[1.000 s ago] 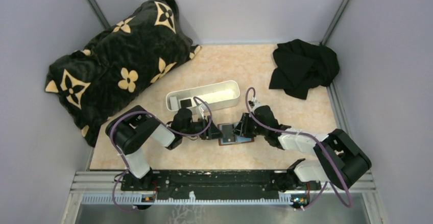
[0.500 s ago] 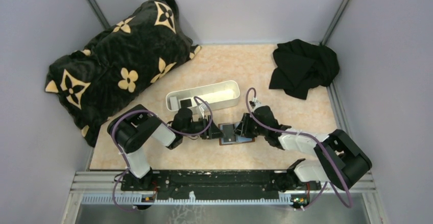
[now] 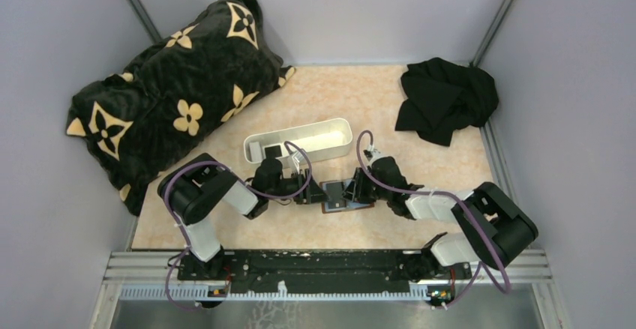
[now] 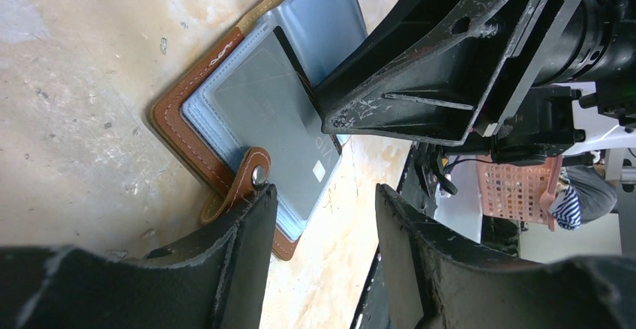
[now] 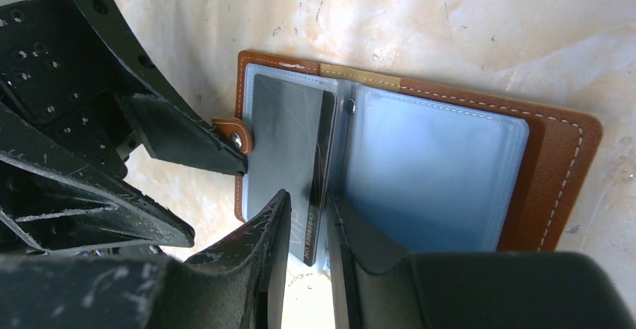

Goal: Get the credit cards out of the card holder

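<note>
Far left, pillow (image 3: 169,82): black plush with cream flower marks, slumped against the left wall and over the edge of the table (image 3: 352,97).
Tray (image 3: 300,140): long, white and plastic, lying behind my wrists. A pale grey piece and a dark flat one sit in its left end, too small for me to name.
Left pincer (image 4: 324,194): my fingers stand well apart and grip nothing. One tip rests at the snap tab (image 4: 251,175), and the other hangs over bare table beside the holder's corner.
Card holder (image 5: 555,171): it lies open flat on the table with its inside up, between my two pincers and just nearer my bases than the tray. The outside is brown leather with pale stitching along the rim. Inside are blue-grey see-through sleeves, one on each half, with a small stud near the fold. The tab with its metal snap sticks out from the left half's outer edge.
Credit card (image 5: 289,142): dark grey with "VIP" and a row of digits printed near one end. It sits in the left half's sleeve, and its dark long edge runs along the fold.
Right pincer (image 5: 309,198): my fingers are drawn close with only a narrow gap, their tips down over the card's end by the fold. The card's corner shows in the gap, but I cannot tell whether I am pinching it.
Far right, cloth (image 3: 446,100): black and crumpled, in the back right corner, well apart from the holder.
</note>
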Tool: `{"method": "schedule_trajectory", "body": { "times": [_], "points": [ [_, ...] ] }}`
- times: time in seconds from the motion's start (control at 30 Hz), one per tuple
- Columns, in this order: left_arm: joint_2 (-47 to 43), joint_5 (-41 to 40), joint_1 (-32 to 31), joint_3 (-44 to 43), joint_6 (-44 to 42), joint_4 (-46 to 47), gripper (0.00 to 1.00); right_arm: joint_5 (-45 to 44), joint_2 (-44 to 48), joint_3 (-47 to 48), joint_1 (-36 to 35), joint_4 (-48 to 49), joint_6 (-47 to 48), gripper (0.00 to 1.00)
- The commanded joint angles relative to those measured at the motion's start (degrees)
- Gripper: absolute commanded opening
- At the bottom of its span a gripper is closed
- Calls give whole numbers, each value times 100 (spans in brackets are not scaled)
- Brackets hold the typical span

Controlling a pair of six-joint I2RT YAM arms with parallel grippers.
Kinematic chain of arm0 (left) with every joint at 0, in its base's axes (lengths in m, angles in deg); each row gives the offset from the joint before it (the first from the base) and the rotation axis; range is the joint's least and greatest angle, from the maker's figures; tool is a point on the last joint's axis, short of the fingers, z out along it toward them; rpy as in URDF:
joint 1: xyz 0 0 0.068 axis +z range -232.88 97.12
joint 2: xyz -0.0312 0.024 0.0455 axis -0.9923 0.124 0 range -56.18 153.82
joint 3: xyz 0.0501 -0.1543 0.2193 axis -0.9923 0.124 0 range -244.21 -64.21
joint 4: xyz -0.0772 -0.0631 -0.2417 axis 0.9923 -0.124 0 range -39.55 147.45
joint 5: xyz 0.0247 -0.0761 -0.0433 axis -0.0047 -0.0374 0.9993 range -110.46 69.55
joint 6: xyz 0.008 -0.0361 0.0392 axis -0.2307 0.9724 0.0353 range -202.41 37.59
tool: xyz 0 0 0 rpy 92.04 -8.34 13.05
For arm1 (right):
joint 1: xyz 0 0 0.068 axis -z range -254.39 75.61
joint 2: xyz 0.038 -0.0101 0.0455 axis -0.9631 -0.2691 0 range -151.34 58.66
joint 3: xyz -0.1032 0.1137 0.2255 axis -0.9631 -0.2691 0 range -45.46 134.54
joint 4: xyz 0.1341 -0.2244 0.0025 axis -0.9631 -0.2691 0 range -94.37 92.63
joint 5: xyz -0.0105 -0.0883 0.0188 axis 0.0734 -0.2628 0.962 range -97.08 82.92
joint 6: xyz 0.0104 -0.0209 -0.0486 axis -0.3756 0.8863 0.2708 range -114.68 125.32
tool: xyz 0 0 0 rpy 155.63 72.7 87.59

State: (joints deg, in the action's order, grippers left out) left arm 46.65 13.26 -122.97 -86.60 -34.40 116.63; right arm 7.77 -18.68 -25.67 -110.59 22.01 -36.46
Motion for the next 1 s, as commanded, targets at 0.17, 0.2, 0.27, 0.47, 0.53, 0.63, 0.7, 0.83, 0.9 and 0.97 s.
{"method": "schedule_trajectory", "body": {
  "times": [0.17,0.2,0.27,0.47,0.53,0.63,0.7,0.83,0.9,0.97],
  "points": [
    [166,-92,11,4,-100,-341,59,113,18,-81,-53,327,50,0],
    [165,-89,11,1,-99,-342,59,109,36,-96,-46,342,54,0],
    [175,-86,11,5,-97,-342,59,133,73,-127,-50,399,44,0],
    [142,-119,18,24,-80,-343,59,-48,435,-224,11,169,59,0],
    [128,-115,19,33,-77,-340,59,6,606,-274,126,136,64,0],
    [110,-77,37,59,-60,-294,59,220,860,-390,364,177,62,0],
    [96,-63,44,57,-39,-276,59,340,990,-445,489,206,87,0],
    [67,-11,46,43,-28,-247,59,398,921,-451,544,218,140,0],
    [50,-1,46,43,-18,-245,59,448,663,-418,544,293,157,1],
    [35,27,53,58,-3,-233,58,526,332,-440,553,561,157,23]
  ]
}}
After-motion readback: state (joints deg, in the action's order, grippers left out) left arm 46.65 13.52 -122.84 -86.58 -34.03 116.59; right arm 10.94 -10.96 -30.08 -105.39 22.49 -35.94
